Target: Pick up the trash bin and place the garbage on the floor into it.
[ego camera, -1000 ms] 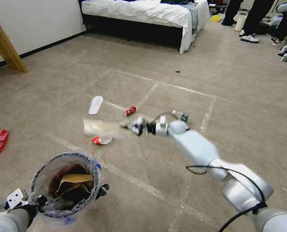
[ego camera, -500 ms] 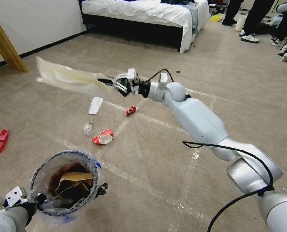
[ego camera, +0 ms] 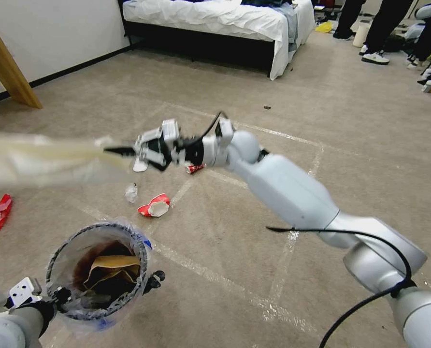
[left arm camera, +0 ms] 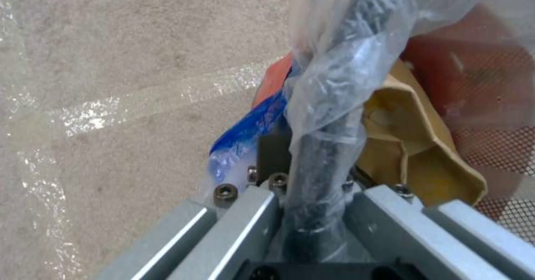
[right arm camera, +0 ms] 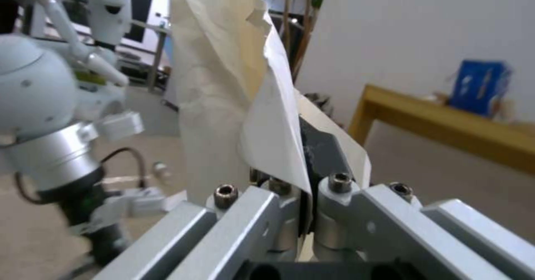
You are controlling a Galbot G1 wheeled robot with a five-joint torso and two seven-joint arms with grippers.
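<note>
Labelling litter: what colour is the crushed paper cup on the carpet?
Red outside with a white inside; the crushed paper cup shows best in the head view.

Right arm stretched forward and toward robot's left, wrist about level, raised above floor. Right gripper [ego camera: 121, 152] clamped tight on white paper [right arm camera: 234, 83], jaws closed flat. Left arm low at robot's left, left gripper [left arm camera: 312, 196] closed on trash bin [ego camera: 61, 256] rim, holding it upright.
</note>
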